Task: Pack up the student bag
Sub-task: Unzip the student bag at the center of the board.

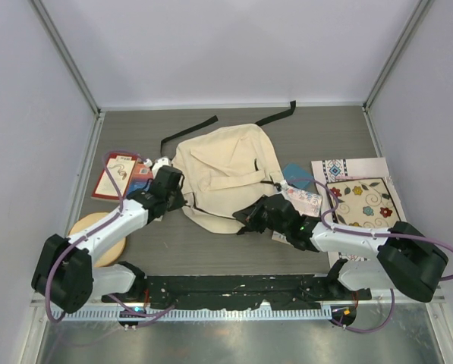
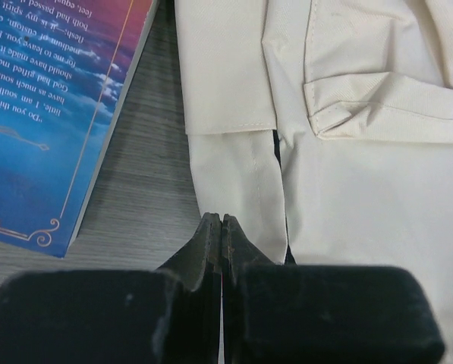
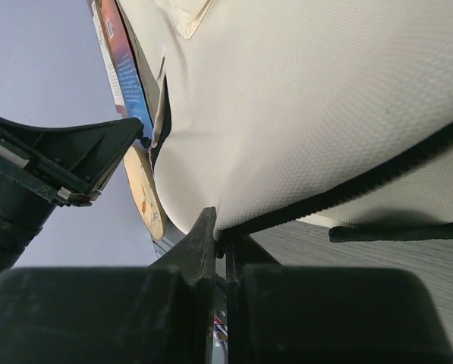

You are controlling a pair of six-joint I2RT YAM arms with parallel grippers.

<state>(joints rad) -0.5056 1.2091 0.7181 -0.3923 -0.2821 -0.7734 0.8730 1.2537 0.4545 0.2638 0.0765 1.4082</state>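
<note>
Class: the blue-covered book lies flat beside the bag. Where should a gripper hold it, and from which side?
Probably the long edge of the book facing the student bag, approached low from the bag side: it lies flat on the table, so only its thin edges offer a bite, and that one is exposed.

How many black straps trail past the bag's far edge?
2: left strap off the far-left corner of the bag, right strap off its far-right; more may hide underneath.
</note>
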